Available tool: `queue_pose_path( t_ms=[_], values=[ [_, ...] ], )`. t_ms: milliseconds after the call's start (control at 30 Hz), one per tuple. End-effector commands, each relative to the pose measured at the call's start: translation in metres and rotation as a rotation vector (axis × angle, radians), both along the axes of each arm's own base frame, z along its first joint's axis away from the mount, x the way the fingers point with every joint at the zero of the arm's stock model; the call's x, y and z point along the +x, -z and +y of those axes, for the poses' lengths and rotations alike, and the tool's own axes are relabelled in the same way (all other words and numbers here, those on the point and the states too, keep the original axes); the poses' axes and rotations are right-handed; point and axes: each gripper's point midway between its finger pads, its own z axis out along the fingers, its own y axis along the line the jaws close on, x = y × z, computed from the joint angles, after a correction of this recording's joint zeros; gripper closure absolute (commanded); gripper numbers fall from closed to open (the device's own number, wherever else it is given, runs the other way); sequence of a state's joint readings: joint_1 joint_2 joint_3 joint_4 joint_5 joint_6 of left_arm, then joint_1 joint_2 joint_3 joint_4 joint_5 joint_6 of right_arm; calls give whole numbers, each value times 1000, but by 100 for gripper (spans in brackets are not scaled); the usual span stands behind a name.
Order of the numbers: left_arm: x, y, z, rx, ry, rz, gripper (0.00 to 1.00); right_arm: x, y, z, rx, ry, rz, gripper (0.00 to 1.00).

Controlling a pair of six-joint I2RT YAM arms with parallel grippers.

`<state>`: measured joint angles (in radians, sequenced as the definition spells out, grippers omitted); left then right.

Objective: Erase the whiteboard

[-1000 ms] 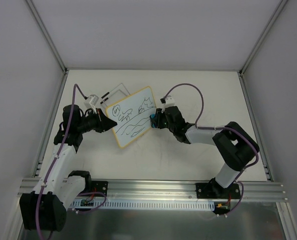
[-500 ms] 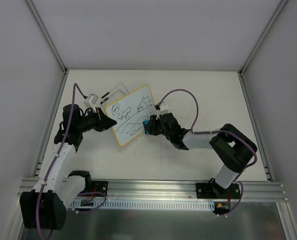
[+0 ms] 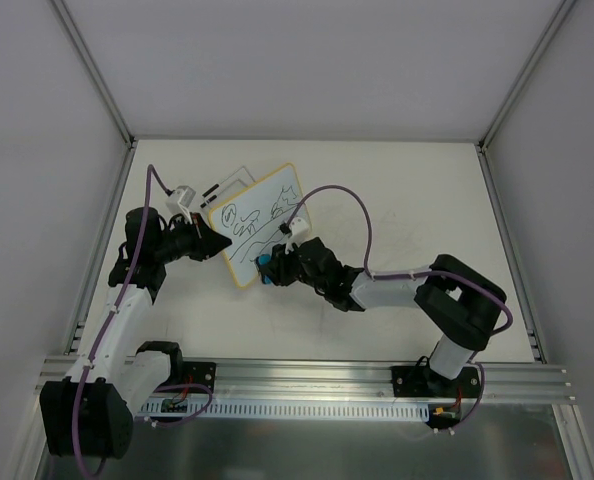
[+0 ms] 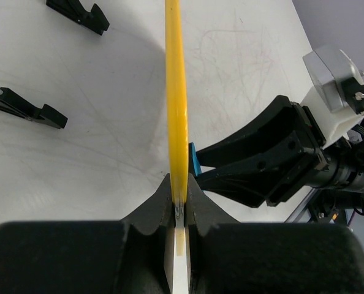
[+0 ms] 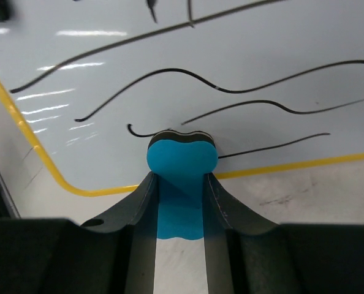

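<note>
The whiteboard (image 3: 257, 220), white with a yellow rim and black scribbles, is held tilted on its edge. My left gripper (image 3: 217, 245) is shut on its left rim; in the left wrist view the rim (image 4: 176, 92) runs edge-on up from the closed jaws. My right gripper (image 3: 269, 268) is shut on the blue eraser (image 3: 264, 263). The eraser (image 5: 182, 156) presses against the board's face (image 5: 231, 61) near its lower yellow rim, between wavy black lines. The right gripper also shows in the left wrist view (image 4: 197, 171), just right of the board.
A clear stand frame with two black tabs (image 3: 217, 188) lies on the table behind the board; its black clips (image 4: 26, 107) show in the left wrist view. The white table (image 3: 407, 200) is walled on three sides, with an aluminium rail at the near edge.
My right gripper has moved left and down along the board with the eraser, from its right edge to its lower left part. The board has tipped slightly. The left gripper has stayed.
</note>
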<state>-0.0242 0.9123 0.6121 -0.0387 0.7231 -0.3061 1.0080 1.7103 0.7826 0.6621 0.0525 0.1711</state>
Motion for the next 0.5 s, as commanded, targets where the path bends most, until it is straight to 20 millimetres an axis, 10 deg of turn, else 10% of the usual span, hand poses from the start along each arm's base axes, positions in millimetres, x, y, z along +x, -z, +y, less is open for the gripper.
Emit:
queue_pose_path(
  t_ms=[0,467],
  values=[
    [-16,-10,-17,-75,105,29,100,-7,-38,32,101,-77,-64,100],
    [-16,-10,-17,-77,107,30,100,41,21,-41,-17,200,8,100]
  ],
)
